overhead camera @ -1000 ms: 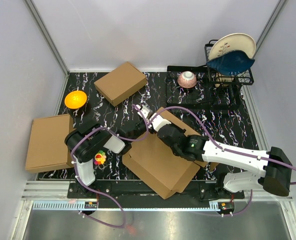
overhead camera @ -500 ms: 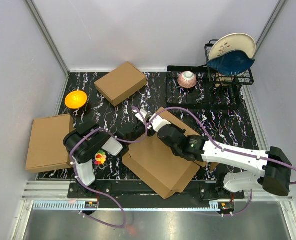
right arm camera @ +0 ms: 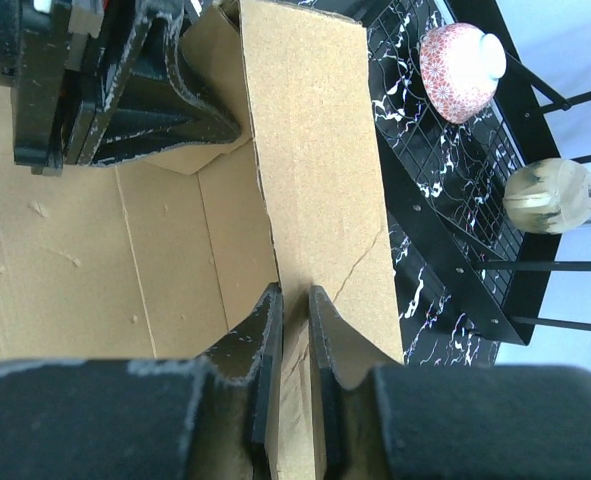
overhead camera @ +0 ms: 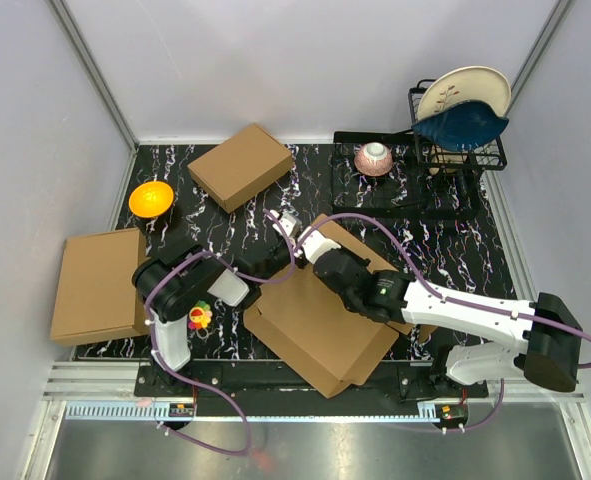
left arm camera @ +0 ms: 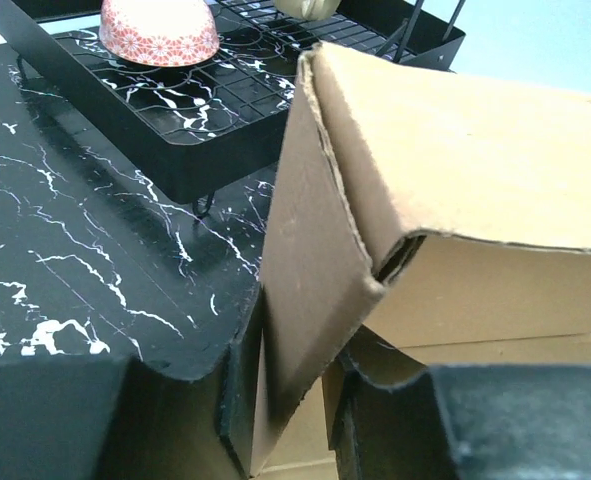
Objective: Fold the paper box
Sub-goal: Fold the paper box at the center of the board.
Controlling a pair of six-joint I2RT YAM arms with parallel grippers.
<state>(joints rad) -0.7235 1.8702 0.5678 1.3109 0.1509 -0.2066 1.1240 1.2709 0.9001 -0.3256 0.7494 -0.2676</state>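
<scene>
Paper box (overhead camera: 320,325) lying between arms; raised flap (right arm camera: 310,150) running lengthwise from right jaws, pinching it, toward left jaws, straddling its far corner, grip unclear.

No readable text anywhere, tbh. The paper box (overhead camera: 320,320) is plain brown cardboard, and the little tags (overhead camera: 180,408) on the rail in front of it are too tiny.
</scene>
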